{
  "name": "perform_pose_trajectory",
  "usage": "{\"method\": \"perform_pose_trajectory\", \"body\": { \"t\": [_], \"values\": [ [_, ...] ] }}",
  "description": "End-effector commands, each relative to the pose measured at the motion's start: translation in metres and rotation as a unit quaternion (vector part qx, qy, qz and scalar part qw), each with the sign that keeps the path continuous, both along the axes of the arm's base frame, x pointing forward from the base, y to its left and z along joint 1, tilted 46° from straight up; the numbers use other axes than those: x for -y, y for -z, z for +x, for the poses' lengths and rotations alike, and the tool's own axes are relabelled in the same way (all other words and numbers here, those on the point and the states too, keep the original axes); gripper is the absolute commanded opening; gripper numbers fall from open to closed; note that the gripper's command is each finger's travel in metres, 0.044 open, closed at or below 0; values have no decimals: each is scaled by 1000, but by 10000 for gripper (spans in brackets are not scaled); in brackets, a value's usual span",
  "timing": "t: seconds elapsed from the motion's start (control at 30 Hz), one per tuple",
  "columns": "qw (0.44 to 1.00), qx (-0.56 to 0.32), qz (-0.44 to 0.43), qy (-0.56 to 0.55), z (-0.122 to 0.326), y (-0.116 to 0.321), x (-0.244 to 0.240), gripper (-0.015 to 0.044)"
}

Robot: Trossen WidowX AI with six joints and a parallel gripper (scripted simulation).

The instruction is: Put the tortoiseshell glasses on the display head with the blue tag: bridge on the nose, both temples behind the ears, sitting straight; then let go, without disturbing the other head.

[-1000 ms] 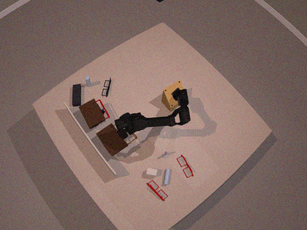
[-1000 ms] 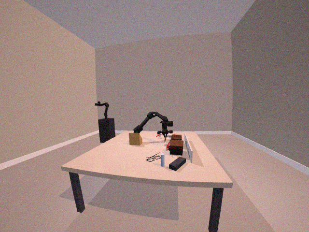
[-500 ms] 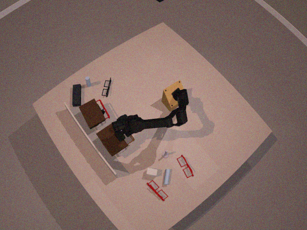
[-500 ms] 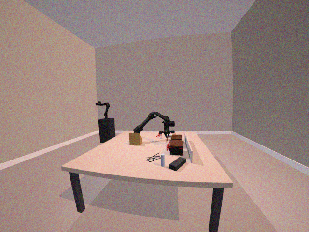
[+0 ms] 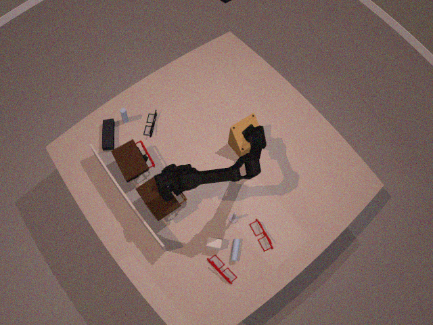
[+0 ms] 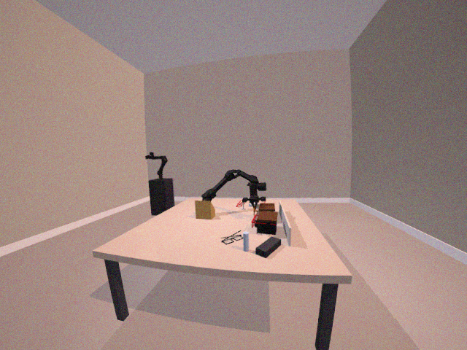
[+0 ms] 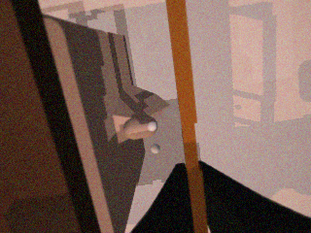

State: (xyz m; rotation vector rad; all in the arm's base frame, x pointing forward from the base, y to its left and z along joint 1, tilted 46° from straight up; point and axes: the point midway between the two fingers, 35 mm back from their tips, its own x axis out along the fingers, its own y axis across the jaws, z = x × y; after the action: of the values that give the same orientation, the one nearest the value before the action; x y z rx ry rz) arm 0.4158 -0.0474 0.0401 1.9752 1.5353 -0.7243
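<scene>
The tortoiseshell glasses [image 5: 185,200] [image 7: 182,73] hang from my gripper [image 7: 189,170] [image 6: 254,205], shut on their orange-brown front bar. In the wrist view their two pale nose pads [image 7: 155,149] show beside the bar, close to the nose [image 7: 133,130] of the nearer head. That head [image 5: 153,202] [image 6: 267,206] [image 7: 29,146] has a flat brown top, and my gripper is above its front edge. Whether the pads touch the nose, I cannot tell. The temples' ends and the ears are hidden. No blue tag shows. The other head [image 5: 129,160] [image 6: 267,216] wears red glasses [image 5: 149,156].
A thin upright panel [image 5: 127,196] [image 6: 285,222] stands behind both heads. Black glasses [image 5: 150,123] [image 6: 231,238], a blue cylinder [image 5: 124,115] [image 6: 246,241] and a black box [image 5: 108,134] [image 6: 268,246] are beyond the other head. Red glasses [image 5: 261,235], a lying cylinder [image 5: 235,249] and a white block [image 5: 214,243] are on the opposite side.
</scene>
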Motion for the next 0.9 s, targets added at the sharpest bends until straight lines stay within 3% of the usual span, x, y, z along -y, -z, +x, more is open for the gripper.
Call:
{"method": "perform_pose_trajectory", "body": {
  "t": [0.0, 0.87],
  "values": [
    [1000, -1, 2, 2, 4, 1, 1, 0],
    [1000, -1, 2, 2, 5, 3, -1, 0]
  ]
}}
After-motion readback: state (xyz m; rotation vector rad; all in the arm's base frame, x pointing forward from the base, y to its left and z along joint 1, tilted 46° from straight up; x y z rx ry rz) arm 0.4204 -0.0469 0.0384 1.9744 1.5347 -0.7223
